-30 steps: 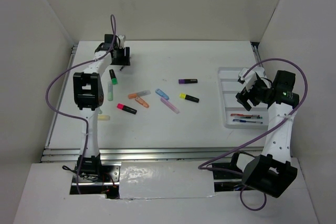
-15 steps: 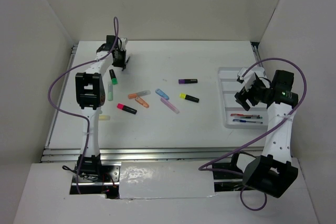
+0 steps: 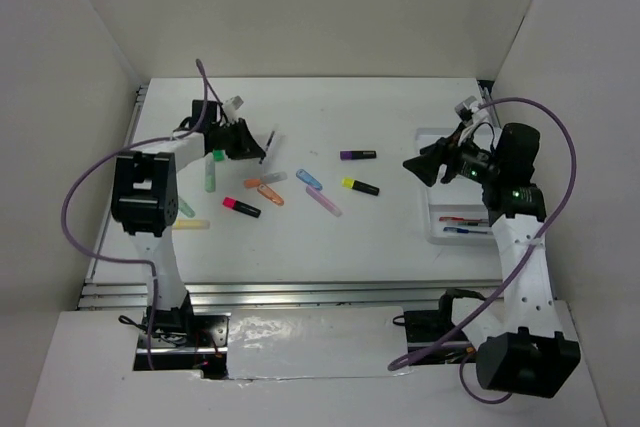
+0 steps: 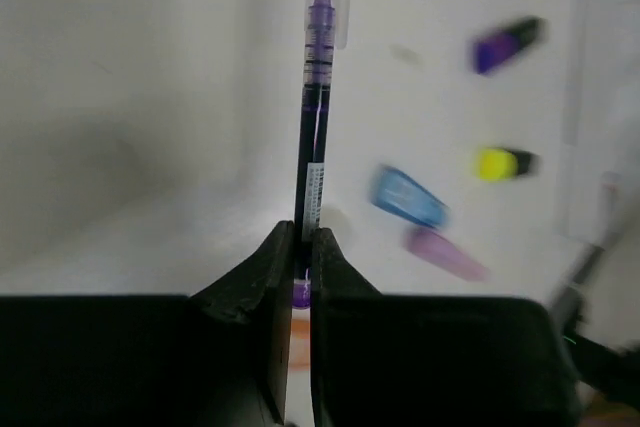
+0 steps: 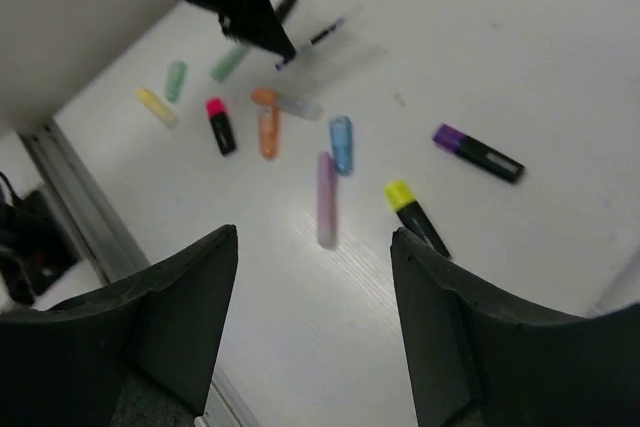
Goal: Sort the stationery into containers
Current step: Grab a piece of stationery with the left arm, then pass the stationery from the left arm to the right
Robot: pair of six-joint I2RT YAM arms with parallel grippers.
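Note:
My left gripper (image 4: 301, 237) is shut on a thin dark pen with purple ink (image 4: 315, 117) and holds it above the table left of centre. Loose stationery lies mid-table: a purple-capped highlighter (image 3: 357, 155), a yellow-capped one (image 3: 360, 186), a pink-capped one (image 3: 241, 207), and blue (image 3: 309, 179), lilac (image 3: 323, 201) and orange (image 3: 270, 194) markers. At the right stands the white divided tray (image 3: 445, 197) with a red pen (image 3: 468, 219) and a blue pen (image 3: 470, 231) inside. My right gripper (image 3: 415, 165) hangs open and empty high up by the tray's left edge.
Pastel green (image 3: 210, 177) and yellow (image 3: 193, 224) markers lie beside the left arm. White walls close in the table on three sides. A metal rail runs along the near edge (image 3: 300, 292). Purple cables loop from both arms.
The left gripper shut on the pen, lifted it and swung right. The right arm swung left from over the tray toward the table's middle, its jaws a little narrower.

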